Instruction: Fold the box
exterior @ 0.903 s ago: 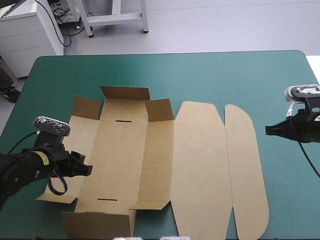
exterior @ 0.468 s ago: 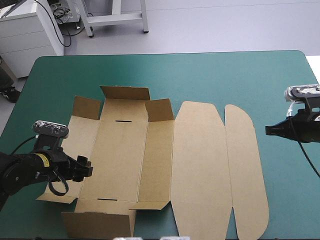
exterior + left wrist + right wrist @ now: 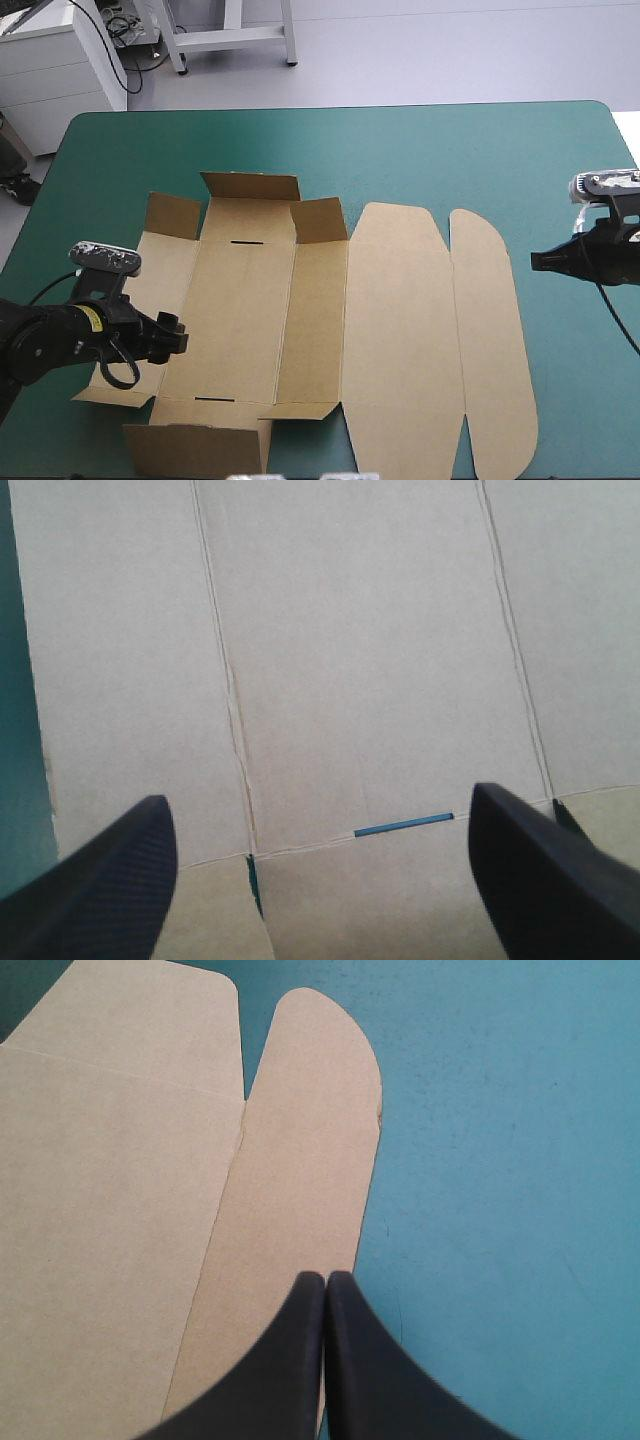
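The brown box lies mostly flat across the middle of the table, its two long rounded lid panels toward the right. My left gripper hovers open over the box's left side panel. In the left wrist view the gripper has board under it and a narrow slot between the fingers. My right gripper is shut, right of the box and apart from it. In the right wrist view the gripper points at the rounded outer flap.
Short flaps stand up along the box's far edge, and a wall piece is raised at its near left corner by the table's front edge. Bare teal-green cover lies between the box and the right edge.
My left gripper has edged slightly right and toward the near edge over the box's left panel. The right arm and the box have not moved.
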You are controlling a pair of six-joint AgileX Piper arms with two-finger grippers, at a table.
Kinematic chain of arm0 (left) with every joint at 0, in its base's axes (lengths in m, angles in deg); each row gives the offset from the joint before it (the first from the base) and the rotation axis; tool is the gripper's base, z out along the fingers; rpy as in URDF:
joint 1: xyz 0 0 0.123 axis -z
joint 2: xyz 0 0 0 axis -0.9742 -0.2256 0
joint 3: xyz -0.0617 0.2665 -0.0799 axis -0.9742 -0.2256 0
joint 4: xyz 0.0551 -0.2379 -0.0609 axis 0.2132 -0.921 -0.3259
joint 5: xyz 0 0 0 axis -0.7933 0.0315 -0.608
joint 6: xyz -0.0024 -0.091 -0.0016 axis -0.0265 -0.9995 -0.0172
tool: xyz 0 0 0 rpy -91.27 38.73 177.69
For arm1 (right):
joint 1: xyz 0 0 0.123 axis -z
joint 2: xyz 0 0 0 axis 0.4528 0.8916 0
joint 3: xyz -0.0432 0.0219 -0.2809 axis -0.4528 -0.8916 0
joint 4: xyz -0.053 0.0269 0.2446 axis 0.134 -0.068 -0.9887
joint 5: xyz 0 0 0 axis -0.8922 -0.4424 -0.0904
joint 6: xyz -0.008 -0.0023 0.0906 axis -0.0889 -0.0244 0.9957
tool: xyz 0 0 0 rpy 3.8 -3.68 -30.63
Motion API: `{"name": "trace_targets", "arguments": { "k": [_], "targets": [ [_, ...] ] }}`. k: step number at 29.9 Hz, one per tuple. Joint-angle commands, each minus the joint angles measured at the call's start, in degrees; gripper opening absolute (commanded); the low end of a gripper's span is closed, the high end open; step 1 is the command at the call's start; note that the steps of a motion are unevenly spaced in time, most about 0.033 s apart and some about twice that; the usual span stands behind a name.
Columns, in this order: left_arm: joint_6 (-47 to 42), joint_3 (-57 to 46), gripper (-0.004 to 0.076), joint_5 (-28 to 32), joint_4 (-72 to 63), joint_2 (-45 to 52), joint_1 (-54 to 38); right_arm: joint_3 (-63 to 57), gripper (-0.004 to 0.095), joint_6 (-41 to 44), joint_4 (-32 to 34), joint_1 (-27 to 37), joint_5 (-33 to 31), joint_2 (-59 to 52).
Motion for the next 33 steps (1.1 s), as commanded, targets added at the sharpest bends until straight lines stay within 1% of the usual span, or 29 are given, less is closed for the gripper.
{"name": "trace_targets", "arguments": {
  "k": [1, 5, 9, 13, 18, 23, 27, 33],
  "targets": [
    [-0.8, 3.5, 0.0562, 0.3, 5.1, -1.7, 0.1, 1.4, -0.002, -0.5, -1.3, 0.3, 2.5, -0.6],
    [-3.3, 8.0, 0.0554, -3.2, 17.9, -5.8, 0.1, 1.4, -0.002, -0.5, -1.2, 0.3, 2.5, -0.6],
    [-4.0, 12.8, 0.0498, -3.2, 25.5, -10.2, -0.1, 1.4, -0.002, -0.5, -1.1, 0.3, 2.5, -0.6],
    [-4.1, 15.9, 0.0427, -3.1, 25.9, -14.0, -2.9, 1.4, -0.002, -0.5, -1.1, 0.3, 2.5, -0.6],
    [-2.3, 16.1, 0.0358, -2.0, 24.4, -17.7, -8.5, 1.4, -0.002, -0.5, -1.1, 0.3, 2.5, -0.6],
    [-1.8, 16.5, 0.0312, -0.7, 24.7, -21.2, -17.4, 1.4, -0.002, -0.5, -1.1, 0.3, 2.5, -0.6],
    [-1.8, 16.5, 0.0283, -0.2, 23.2, -23.6, -27.1, 1.4, -0.002, -0.5, -1.1, 0.3, 2.5, -0.6],
    [1.4, 16.5, 0.0258, 2.6, 12.5, -26.9, -42.2, 1.4, -0.002, -0.5, -1.0, 0.3, 2.5, -0.6]
  ]
}}
